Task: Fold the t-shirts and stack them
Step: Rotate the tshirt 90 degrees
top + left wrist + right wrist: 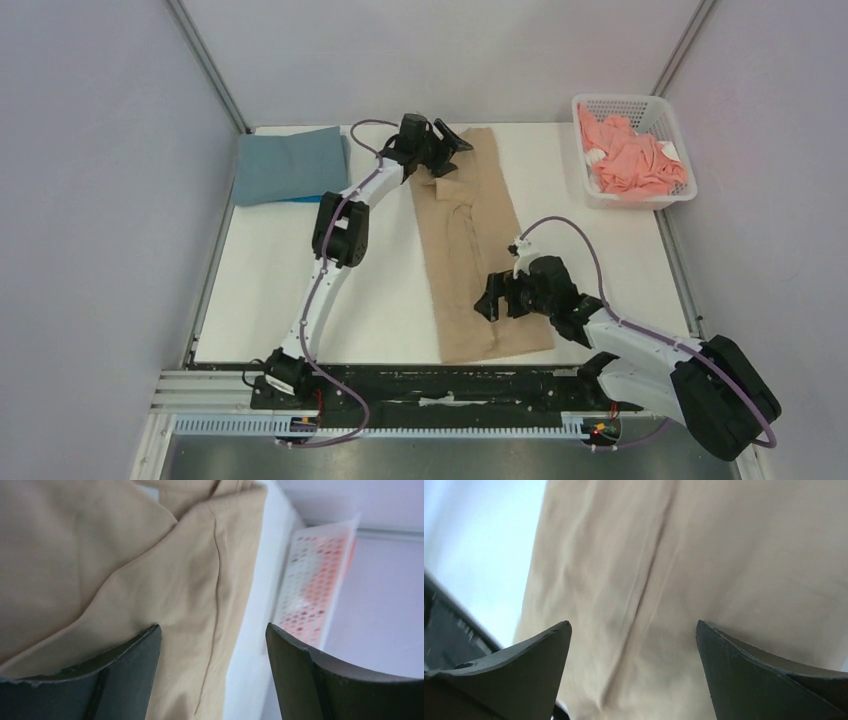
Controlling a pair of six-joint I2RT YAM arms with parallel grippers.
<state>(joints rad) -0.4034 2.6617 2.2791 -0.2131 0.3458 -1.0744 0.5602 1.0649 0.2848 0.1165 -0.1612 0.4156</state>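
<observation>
Closing on the top layer alone looks like the main risk here. The tan shirt (478, 250) lies in stacked layers, so a shallow pinch would peel the fold open, and uneven lifts at the two ends would skew it. The left gripper (452, 150) and the right gripper (490, 298) both stand apart and hold nothing (one is poised over each end of the cloth). The shirt rests on the surface (270, 290) as a long strip. It starts beneath the left gripper and ends just past the right one. Its long axis runs away from the arm bases, with the far end leaning a little left.
</observation>
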